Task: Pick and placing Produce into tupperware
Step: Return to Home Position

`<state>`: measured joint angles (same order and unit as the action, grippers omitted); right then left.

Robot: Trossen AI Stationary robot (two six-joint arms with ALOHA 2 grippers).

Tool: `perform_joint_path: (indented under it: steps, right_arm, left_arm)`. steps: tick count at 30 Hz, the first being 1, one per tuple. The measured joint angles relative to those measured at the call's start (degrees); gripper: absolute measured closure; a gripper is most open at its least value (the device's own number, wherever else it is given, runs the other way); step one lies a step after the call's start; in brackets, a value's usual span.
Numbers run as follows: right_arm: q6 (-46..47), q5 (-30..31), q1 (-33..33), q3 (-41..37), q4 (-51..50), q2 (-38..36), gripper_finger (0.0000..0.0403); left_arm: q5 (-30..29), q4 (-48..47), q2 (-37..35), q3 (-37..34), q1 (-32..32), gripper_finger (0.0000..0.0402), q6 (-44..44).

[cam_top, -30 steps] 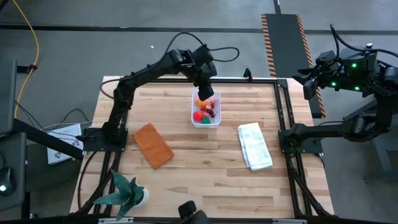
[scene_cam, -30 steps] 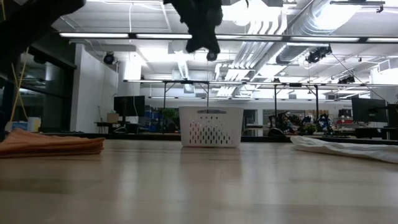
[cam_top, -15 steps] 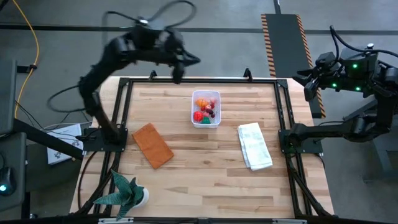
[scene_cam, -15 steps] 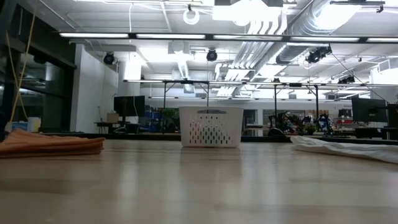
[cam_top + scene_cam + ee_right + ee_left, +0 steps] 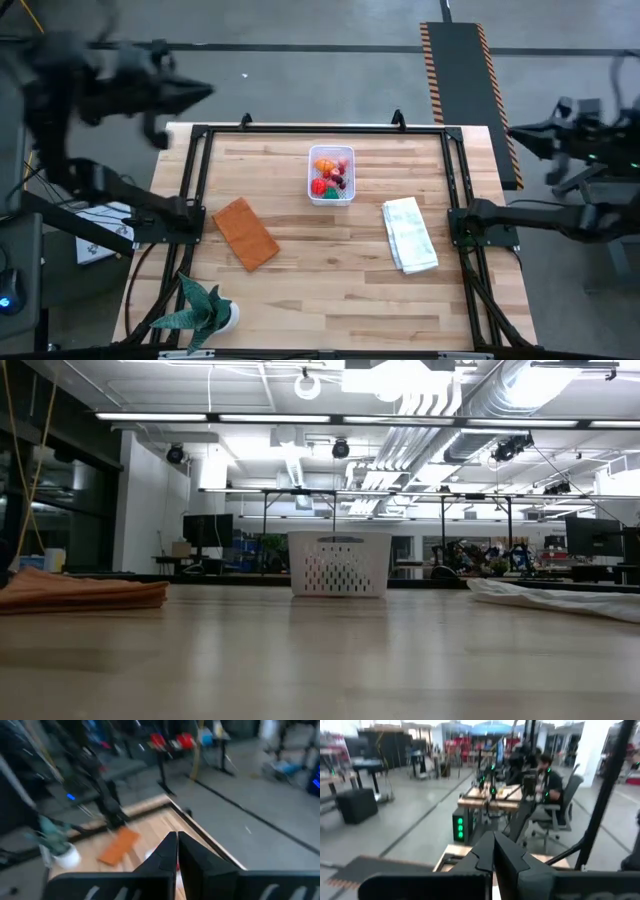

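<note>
Presently on the table [image 5: 330,290], entries as follows.

Tupperware [image 5: 331,199]: one white tub with rounded corners, standing upright, mouth facing up. Its long axis runs parallel to the table's left and right edges, and its short ends face the far and near edges. It stands close to the far edge, about midway between the far-left and far-right corners. The low view shows it end-on, with small holes in the wall.

Produce [image 5: 328,178]: small pieces, all inside the tub. An orange piece [image 5: 324,164] lies at the far end. A red ball [image 5: 319,186] and a green piece [image 5: 330,194] lie at the near end. Dark and red berries [image 5: 341,177] lie along the right wall.

Left gripper [image 5: 205,91]: off the table, beyond the far-left corner, tip pointing right. In the left wrist view its fingers [image 5: 480,860] are pressed together, tips meeting. It holds nothing and touches nothing.

Right gripper [image 5: 517,129]: off the table, beyond the right edge near the far-right corner, tip pointing toward the table. Its fingers [image 5: 162,855] are pressed together and hold nothing.

Other items, all well apart from the tub:
- Orange-brown flat rectangle [image 5: 245,233], near the left edge, lying at a slant.
- Folded white cloth [image 5: 410,234], near the right edge.
- Green spiky plant [image 5: 200,305], at the near-left corner.

Room beyond: a person [image 5: 551,782] sits in a chair, seen in the left wrist view.
</note>
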<state>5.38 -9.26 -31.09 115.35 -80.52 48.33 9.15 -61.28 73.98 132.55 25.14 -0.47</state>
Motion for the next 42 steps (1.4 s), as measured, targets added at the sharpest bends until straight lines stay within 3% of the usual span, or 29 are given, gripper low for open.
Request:
perform_joint_path:
  steps: [4, 8, 13, 18, 21, 24, 29, 34, 42]
  right_arm:
    - [2.0, -3.3, 0.0, 0.1, 4.0, -4.0, 0.0399]
    - [5.0, -4.5, -0.7, -4.8, 8.9, -8.7, 0.0402]
    - [11.0, -9.6, -2.6, -24.6, 25.5, -18.7, 0.0402]
    - [21.2, -18.6, -3.4, -45.1, 52.5, -26.1, 0.0403]
    - [27.4, -21.7, -3.4, -53.8, 65.0, -28.3, 0.0403]
    - [32.4, -22.8, -3.4, -59.8, 71.3, -29.6, 0.0403]
    - [37.0, -22.7, -3.4, -68.2, 78.2, -30.0, 0.0403]
    - [38.0, -19.9, -3.4, -75.1, 83.2, -30.1, 0.0403]
    - [32.6, -9.1, 2.7, -80.3, 81.3, -30.0, 0.0403]
  left_arm:
    - [-2.3, 0.1, -7.4, -4.9, -2.5, 0.0401, -1.2]
    - [-4.0, 3.7, -16.1, -17.3, -4.4, 0.0402, -3.7]
    - [-1.1, 22.0, -30.4, -42.2, -5.4, 0.0402, -8.5]
    - [0.7, 45.7, -44.5, -66.4, -5.3, 0.0402, -12.6]
    - [0.7, 56.4, -51.4, -77.4, -5.3, 0.0402, -15.1]
    - [0.5, 60.8, -56.0, -85.2, -5.3, 0.0402, -18.6]
    - [0.5, 61.1, -59.2, -91.6, -5.3, 0.0402, -23.3]
    - [0.6, 60.4, -59.2, -93.1, -5.3, 0.0402, -22.8]
    - [2.0, 58.3, -59.1, -93.2, -5.3, 0.0402, -22.4]
